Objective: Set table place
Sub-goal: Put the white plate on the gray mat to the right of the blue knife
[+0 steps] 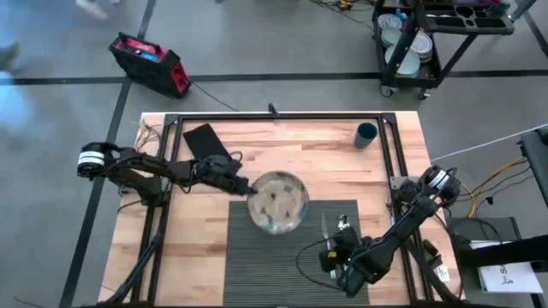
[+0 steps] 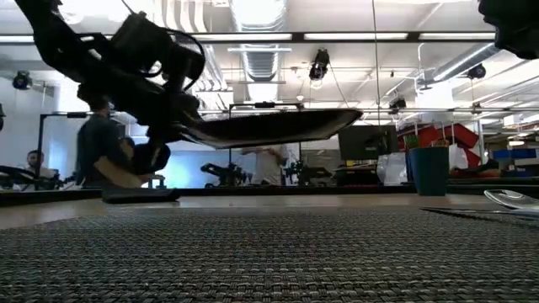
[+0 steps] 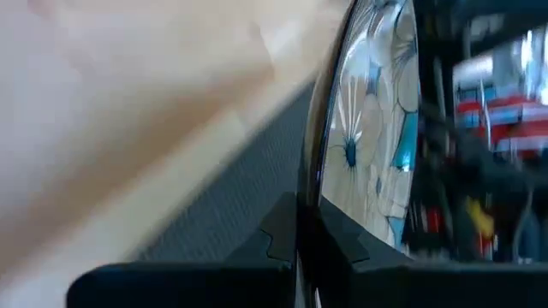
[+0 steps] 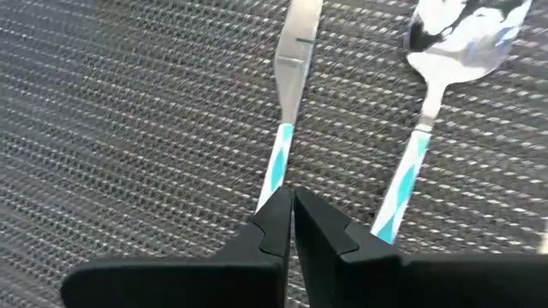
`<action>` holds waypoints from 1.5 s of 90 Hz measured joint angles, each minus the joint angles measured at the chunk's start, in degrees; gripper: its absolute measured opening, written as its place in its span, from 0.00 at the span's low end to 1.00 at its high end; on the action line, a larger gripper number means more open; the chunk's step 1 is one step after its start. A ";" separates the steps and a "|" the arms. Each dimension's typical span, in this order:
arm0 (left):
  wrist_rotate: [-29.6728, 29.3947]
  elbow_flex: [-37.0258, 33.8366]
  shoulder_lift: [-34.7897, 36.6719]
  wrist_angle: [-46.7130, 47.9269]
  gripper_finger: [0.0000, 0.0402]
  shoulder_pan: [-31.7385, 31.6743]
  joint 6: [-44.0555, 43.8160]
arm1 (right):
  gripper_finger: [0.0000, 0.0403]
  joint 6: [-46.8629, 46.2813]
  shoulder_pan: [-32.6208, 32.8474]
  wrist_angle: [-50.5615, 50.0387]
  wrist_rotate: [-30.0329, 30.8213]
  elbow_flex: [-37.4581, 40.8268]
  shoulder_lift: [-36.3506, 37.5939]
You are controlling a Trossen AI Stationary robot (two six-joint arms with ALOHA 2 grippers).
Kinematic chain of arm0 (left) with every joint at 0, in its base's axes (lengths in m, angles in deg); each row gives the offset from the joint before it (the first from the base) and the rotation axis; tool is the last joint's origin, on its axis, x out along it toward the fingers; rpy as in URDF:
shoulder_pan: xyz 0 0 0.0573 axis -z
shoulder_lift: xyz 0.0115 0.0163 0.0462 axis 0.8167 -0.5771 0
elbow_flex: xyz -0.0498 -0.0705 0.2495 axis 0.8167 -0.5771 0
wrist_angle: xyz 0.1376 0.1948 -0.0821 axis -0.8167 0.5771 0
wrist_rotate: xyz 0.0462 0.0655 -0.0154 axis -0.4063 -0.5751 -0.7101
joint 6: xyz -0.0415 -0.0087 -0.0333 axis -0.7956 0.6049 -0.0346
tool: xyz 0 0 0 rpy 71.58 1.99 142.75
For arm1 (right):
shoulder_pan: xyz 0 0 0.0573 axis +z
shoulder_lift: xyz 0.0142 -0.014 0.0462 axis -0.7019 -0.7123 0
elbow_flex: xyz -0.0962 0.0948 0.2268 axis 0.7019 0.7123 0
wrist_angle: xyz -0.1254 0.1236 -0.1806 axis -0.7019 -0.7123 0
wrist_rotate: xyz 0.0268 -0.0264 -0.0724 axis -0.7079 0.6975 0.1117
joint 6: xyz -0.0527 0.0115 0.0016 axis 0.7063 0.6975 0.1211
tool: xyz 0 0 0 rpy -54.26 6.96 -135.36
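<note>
While the right gripper (image 1: 342,269) is shut above the knife (image 4: 289,85) lying beside the spoon (image 4: 437,51) on the placemat (image 1: 257,265), the plate (image 1: 278,202) is held by its rim, clear of the mat's far edge, in the left gripper (image 1: 246,190). With only 1 edge clamped, the plate could tip or slip.

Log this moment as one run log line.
left gripper: holds plate above placemat | right gripper: shut above knife | spoon beside
</note>
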 joint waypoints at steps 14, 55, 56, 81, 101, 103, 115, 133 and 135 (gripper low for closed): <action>-1.93 0.00 -1.25 0.72 0.00 7.81 -0.46 | 0.00 -0.62 -0.33 -2.72 0.02 0.00 0.71; -5.05 3.46 -8.58 0.94 0.00 15.96 0.60 | 0.00 7.52 -8.40 -7.77 3.66 0.02 6.26; -4.94 3.79 -8.82 0.96 0.00 16.07 0.86 | 0.00 7.95 -8.60 -7.76 3.65 0.02 6.30; -0.73 14.62 -17.99 7.09 0.00 18.83 7.19 | 0.00 13.13 -11.99 -7.65 3.63 0.02 6.33; -1.29 19.26 -20.87 11.92 0.00 18.51 10.56 | 0.00 13.78 -12.00 -7.53 3.65 0.00 6.51; -1.48 19.56 -20.87 11.94 0.00 18.38 10.98 | 0.00 13.78 -11.94 -7.54 3.65 0.00 6.51; -2.18 21.06 -20.58 12.91 0.00 16.91 13.50 | 0.00 13.76 -11.88 -7.52 3.65 0.00 6.53; -3.52 22.19 -20.52 15.40 0.00 14.42 16.02 | 0.00 13.72 -11.88 -7.54 3.67 0.00 6.53; -3.51 22.24 -20.52 15.44 0.00 14.17 16.53 | 0.00 13.72 -11.88 -7.52 3.65 0.00 6.53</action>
